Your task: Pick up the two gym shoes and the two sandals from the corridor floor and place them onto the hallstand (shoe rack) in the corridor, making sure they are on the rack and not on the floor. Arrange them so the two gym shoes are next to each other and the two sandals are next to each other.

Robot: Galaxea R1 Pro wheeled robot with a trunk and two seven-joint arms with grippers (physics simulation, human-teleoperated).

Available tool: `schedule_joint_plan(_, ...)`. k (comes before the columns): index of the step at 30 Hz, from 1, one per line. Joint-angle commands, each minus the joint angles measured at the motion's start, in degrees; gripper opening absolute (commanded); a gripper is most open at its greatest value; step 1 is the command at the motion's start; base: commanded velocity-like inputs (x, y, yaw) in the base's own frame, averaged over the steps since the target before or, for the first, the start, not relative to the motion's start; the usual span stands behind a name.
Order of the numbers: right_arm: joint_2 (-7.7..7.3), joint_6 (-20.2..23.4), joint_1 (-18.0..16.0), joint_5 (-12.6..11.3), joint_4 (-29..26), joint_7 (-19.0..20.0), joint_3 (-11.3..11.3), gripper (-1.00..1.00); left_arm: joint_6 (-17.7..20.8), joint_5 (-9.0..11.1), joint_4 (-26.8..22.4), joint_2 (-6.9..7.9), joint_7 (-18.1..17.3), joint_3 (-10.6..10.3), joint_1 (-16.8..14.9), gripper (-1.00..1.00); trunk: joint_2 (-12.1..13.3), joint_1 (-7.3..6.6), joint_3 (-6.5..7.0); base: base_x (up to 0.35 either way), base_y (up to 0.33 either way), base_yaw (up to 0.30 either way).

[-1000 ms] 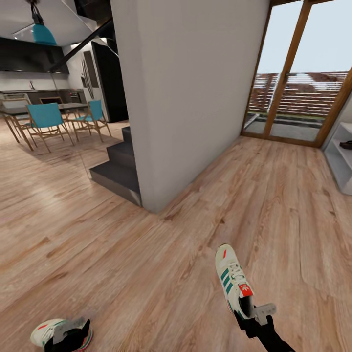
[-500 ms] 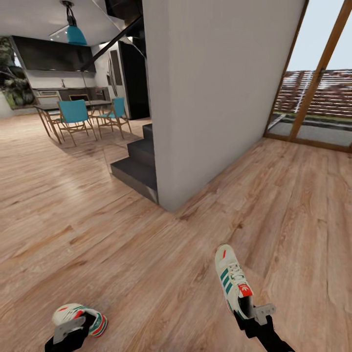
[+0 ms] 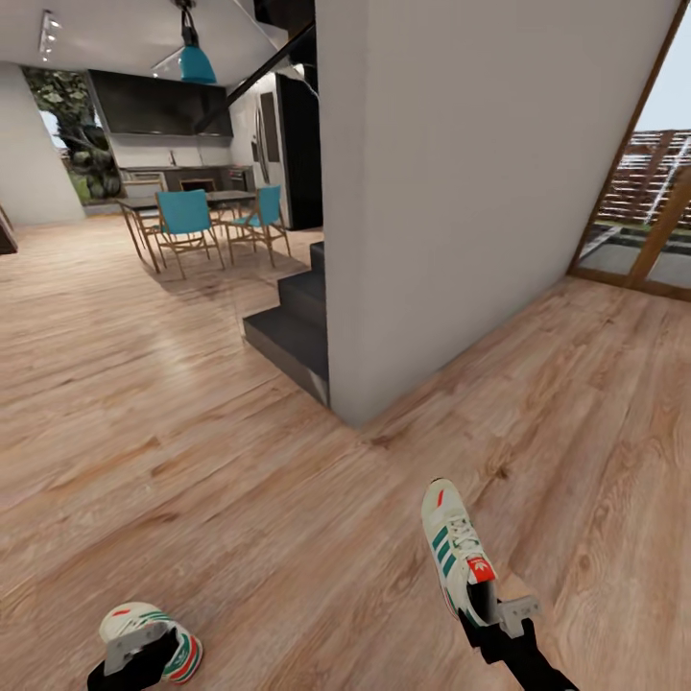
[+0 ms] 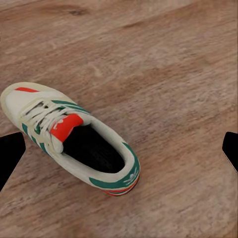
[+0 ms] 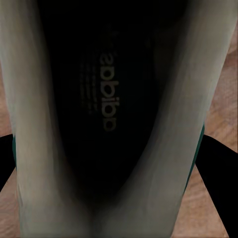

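My left gripper hangs with its jaws wide apart, one fingertip to each side of the second gym shoe, which lies on the corridor floor directly beneath it. I judge the left arm the nearer one. The shoe's long axis runs diagonally across the line between the fingertips, so the wrist needs rotation before descent. My right gripper is clamped on the heel of the first gym shoe, toe pointing away from me, apparently held clear of the boards

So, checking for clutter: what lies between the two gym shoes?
Only bare floor between the left shoe and right shoe, head view.
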Motion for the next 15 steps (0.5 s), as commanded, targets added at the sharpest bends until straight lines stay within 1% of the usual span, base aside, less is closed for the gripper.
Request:
schedule_joint_plan(1, -0.02, -0.1, 0.0, -0.6, 0.0, 0.4, 0.2, -1.00, -0.2, -0.6, 0.0, -0.04, -0.4, 0.5, -0.1, 1.00, 0.0, 0.02, -0.09, 0.269, -0.197, 0.251)
schedule_joint_plan(15, -0.04, -0.1, 0.0, -0.7, 0.0, 0.4, 0.2, -1.00, -0.2, -0.5, 0.0, -0.04, -0.4, 0.5, -0.1, 1.00, 0.0, 0.02, -0.27, 0.256, -0.197, 0.267)
